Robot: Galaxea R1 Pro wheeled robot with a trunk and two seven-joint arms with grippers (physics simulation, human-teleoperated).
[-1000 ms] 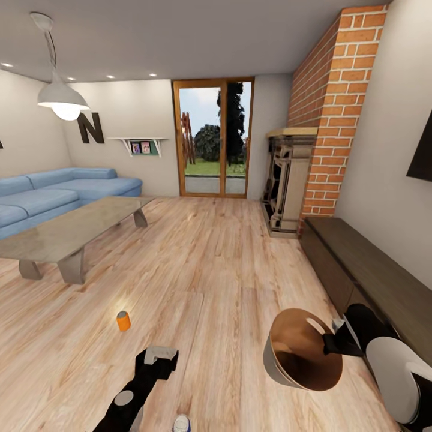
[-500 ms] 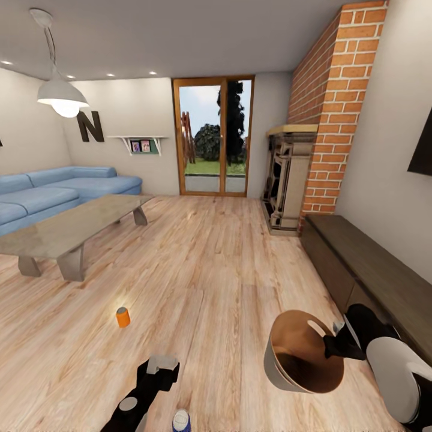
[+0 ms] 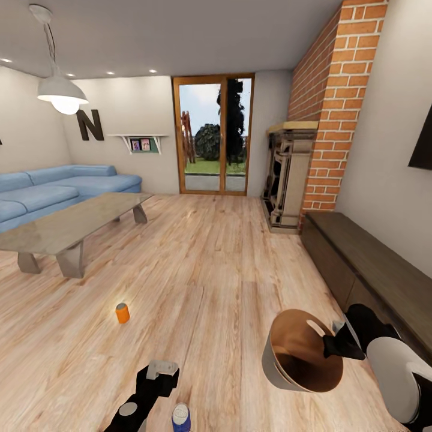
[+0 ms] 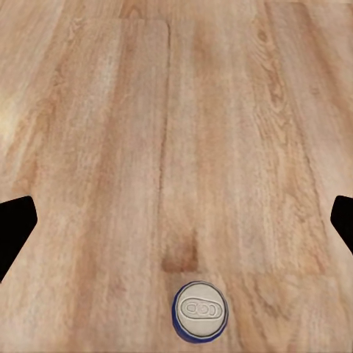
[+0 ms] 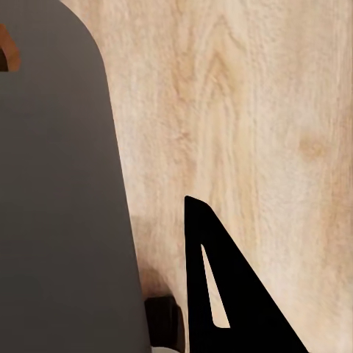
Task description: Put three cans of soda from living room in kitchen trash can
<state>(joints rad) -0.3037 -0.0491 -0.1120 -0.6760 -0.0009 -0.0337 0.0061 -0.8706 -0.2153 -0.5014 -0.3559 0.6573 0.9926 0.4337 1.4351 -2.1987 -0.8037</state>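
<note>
Judging by the cans on the floor, nothing is binned yet: the right hand (image 3: 329, 347) grips the tash can (image 3: 300, 351) by its rim, the left hand (image 3: 161, 373) hangs released near the blue can (image 3: 180, 417), and the orange can (image 3: 122, 312) stands farther off.

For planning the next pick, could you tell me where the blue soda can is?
The blue soda can stands upright on the wood floor beside the left gripper, low in the head view.

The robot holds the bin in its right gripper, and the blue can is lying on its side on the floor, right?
Not quite. The blue can stands upright on the floor; the left wrist view shows its round grey top from above. The right gripper does hold the bin.
</note>
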